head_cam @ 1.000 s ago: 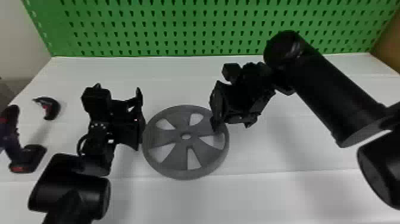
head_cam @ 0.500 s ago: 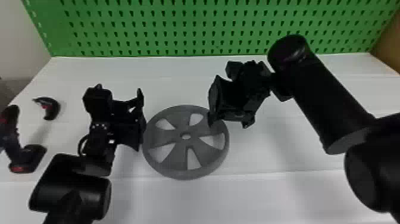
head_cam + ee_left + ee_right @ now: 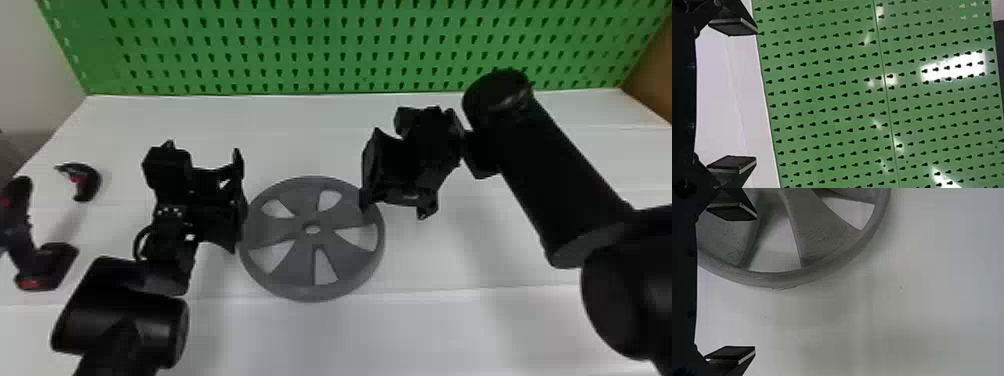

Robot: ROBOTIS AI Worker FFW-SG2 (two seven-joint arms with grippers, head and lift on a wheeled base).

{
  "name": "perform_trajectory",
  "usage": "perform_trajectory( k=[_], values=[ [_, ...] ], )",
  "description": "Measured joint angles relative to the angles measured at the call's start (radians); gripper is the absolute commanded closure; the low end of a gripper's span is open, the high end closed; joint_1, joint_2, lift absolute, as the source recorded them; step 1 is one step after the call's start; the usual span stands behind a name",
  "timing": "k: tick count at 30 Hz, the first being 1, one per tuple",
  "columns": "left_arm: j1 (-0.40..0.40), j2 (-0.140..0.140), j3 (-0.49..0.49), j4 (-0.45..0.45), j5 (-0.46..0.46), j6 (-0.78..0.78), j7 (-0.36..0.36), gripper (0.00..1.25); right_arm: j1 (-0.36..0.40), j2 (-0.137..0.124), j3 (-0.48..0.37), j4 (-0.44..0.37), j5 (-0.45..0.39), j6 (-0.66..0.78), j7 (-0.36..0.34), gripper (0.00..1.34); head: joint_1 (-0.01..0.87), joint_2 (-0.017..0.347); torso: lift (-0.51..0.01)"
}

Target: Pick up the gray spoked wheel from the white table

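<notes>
Broadly, a white table (image 3: 325, 340) spreads beneath everything, with faint seams running from left to right. A green pegboard (image 3: 320, 45) stands along its far edge, with a pale wall (image 3: 30, 65) at far left and a brown panel (image 3: 655, 75) at far right. The gray spoked wheel (image 3: 298, 265) lies flat on the table near the middle, between the two arms.

The left arm comes in from the near left. Its left gripper (image 3: 205, 162) is just left of the wheel and points toward the far side. In the left wrist view, the left gripper (image 3: 756, 95) has its fingers spread wide with nothing between them. The right arm comes in from the right, and its right gripper (image 3: 397, 200) points down at the wheel's right rim. In the right wrist view, the right gripper (image 3: 755, 284) is also wide open and empty, one finger over the wheel, the other over bare table; contact with the wheel cannot be told.

The wheel is matt, with broad spokes flaring from a small pierced hub to a round rim, and fine curved lines mark one spoke. Rows of keyhole slots cover the glossy pegboard. A black-and-red tool (image 3: 52, 262) and a small curved black-and-red piece (image 3: 89, 182) lie at the left.
</notes>
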Motion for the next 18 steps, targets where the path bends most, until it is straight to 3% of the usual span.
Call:
perform_trajectory(
  k=[9, 18],
  values=[
    [-0.002, 0.002, 0.0, 0.0, 0.004, 0.0, 0.0, 0.13, 0.032, 0.0, -0.047, -0.011, -0.024, -0.033, -0.002, 0.1, 0.769, 0.038, -0.107],
    [-0.005, 0.005, -0.003, 0.0, 0.008, 0.0, 0.0, 0.13, 0.053, 0.0, -0.017, -0.034, -0.06, -0.076, -0.002, 0.1, 0.769, 0.038, -0.107]
  ],
)
